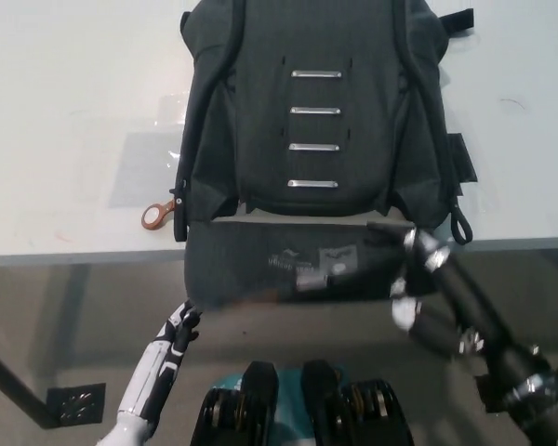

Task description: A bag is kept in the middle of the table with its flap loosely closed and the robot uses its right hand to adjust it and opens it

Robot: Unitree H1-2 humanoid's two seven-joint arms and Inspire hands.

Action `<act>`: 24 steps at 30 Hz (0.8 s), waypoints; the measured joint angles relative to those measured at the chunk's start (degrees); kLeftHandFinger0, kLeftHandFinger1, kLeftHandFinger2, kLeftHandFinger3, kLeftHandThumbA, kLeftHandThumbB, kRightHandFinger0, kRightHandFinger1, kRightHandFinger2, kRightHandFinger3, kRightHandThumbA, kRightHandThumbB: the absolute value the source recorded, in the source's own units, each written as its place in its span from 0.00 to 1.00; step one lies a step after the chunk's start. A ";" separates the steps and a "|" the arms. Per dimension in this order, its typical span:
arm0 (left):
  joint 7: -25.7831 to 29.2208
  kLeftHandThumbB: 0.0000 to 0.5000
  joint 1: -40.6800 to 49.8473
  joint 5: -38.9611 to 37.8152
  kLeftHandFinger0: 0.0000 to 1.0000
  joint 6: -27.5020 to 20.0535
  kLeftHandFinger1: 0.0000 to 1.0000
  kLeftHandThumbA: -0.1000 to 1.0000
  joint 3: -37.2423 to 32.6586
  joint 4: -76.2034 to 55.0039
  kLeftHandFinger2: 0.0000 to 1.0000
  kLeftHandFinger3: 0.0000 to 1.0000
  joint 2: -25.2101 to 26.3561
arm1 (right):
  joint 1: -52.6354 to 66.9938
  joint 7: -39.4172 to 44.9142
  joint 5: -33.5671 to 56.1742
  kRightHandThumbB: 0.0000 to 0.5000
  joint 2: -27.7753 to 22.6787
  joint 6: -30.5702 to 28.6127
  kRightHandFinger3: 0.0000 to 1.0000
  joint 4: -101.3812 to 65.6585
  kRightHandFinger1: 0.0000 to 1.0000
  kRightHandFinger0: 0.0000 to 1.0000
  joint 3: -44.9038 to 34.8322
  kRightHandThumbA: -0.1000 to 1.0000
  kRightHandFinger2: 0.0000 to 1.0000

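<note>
At lower left the white left hand [179, 327] hangs below the table [56, 111] edge, fingers loosely apart, empty. The dark bag [316, 121] fills the upper centre, top cut off; its flap [288, 265] hangs blurred over the edge. At lower right, the black right hand [418, 279] grips the flap's corner.
</note>
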 measured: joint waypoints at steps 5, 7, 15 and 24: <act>0.01 0.59 -0.69 0.00 1.00 0.30 1.00 1.00 0.01 0.11 1.00 1.00 0.13 | 3.37 3.08 -2.36 0.66 -5.49 -0.79 1.00 2.59 1.00 1.00 4.52 0.99 1.00; 0.02 0.60 -1.15 0.06 1.00 0.34 1.00 1.00 0.00 0.25 1.00 1.00 0.12 | 4.02 3.52 -3.83 0.66 -6.65 -1.17 1.00 2.68 1.00 1.00 5.60 1.00 1.00; 0.05 0.63 -2.50 0.14 1.00 0.39 1.00 1.00 0.33 0.82 1.00 1.00 0.21 | 8.19 3.66 -4.84 0.57 -7.17 -3.50 1.00 4.45 1.00 1.00 5.54 0.96 1.00; 0.07 0.61 -4.36 0.49 1.00 0.50 1.00 1.00 0.56 1.61 1.00 1.00 0.30 | 14.11 4.37 -1.26 0.52 -7.12 -6.58 1.00 7.09 1.00 1.00 0.17 1.00 1.00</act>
